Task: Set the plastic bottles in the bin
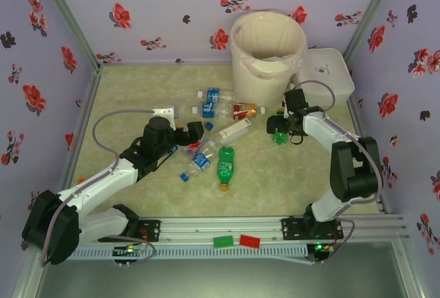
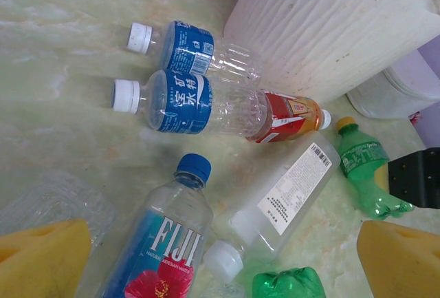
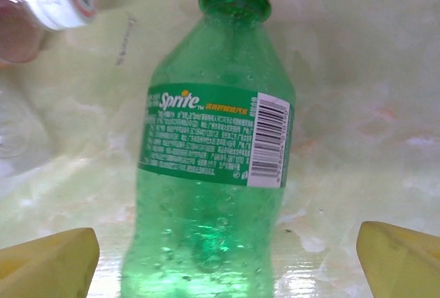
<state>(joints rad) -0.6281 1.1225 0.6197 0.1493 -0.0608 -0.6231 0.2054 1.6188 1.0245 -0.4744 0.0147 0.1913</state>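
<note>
Bright, even light; soft close-range blur

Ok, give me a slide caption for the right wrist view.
Open right gripper poised around a green Sprite bottle lying on the table.

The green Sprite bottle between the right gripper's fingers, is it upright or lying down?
Lying down: the Sprite bottle rests on its side on the table.

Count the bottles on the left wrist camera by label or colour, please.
Green bottles: 2
Blue-label bottles, white caps: 2
FIJI bottle, blue cap: 1
Red-label bottle: 1
White-label clear bottle: 1
Total: 7
Crumpled clear plastic at the left edge: cannot tell if it is a bottle, not counted.
</note>
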